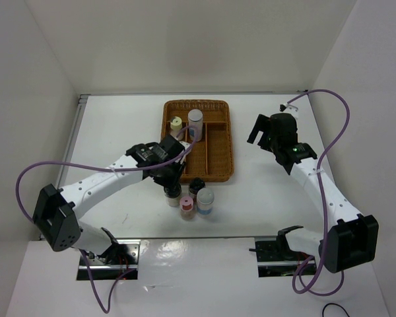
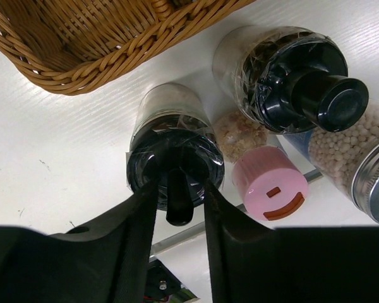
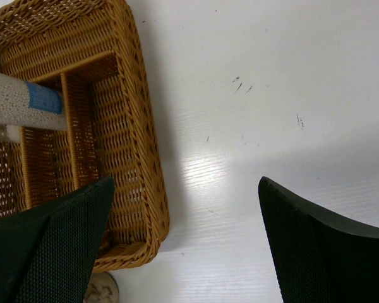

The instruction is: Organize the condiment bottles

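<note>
Overhead: six condiment bottles (image 1: 187,210); two, a cream-capped bottle (image 1: 177,123) and a white-capped bottle (image 1: 195,119), upright in one basket (image 1: 231,145); four clustered just off its near edge. Left wrist: left gripper (image 2: 180,189) narrow, astride a black-capped bottle (image 2: 170,145); hold uncertain. Right wrist: right gripper (image 3: 186,183) wide, holding nothing.

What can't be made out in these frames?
- Left gripper on black-capped bottle: contact unclear in left wrist view; left arm hides it from the top.
- Blue-labelled bottle: cap cut off by right wrist view's left edge.
- Metal-lidded bottle: cropped by left wrist view's right edge.
</note>
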Tool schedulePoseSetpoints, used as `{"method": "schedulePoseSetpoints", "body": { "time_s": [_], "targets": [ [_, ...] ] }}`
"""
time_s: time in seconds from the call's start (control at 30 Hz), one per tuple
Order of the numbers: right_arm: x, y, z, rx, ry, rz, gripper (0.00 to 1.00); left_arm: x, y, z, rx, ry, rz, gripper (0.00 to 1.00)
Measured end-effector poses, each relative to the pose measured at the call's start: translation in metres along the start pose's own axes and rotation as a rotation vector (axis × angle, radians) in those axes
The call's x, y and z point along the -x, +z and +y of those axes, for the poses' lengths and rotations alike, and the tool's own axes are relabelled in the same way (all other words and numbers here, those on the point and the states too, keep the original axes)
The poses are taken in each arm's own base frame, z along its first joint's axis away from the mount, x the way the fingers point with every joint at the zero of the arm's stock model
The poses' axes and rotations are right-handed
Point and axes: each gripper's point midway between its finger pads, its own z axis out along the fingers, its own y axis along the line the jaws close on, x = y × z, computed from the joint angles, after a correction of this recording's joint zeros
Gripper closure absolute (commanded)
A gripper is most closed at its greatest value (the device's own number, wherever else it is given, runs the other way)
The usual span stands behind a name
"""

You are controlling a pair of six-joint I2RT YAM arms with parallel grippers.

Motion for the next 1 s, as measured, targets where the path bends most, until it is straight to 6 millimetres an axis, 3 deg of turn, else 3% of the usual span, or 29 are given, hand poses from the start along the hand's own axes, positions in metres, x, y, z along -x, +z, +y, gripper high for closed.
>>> {"method": "schedulePoseSetpoints", "body": {
  "time_s": [0.27,0.6,0.7,1.0],
  "targets": [
    [0.0,0.0,0.0,0.0,0.0,0.001,0.02,-0.001,0.002,0.001,0.007,0.0,0.007,0.76],
    [0.0,0.0,0.0,0.0,0.0,0.001,0.02,-0.001,-0.005,0.009,0.053,0.0,0.015,0.82],
    [0.0,0.0,0.0,0.0,0.0,0.001,0.02,0.002,-0.018,0.008,0.057,0.0,0.025,0.82],
    [0.0,0.0,0.0,0.001,0.0,0.001,0.02,0.056,-0.084,0.002,0.059,-0.01,-0.137,0.82]
  ]
}}
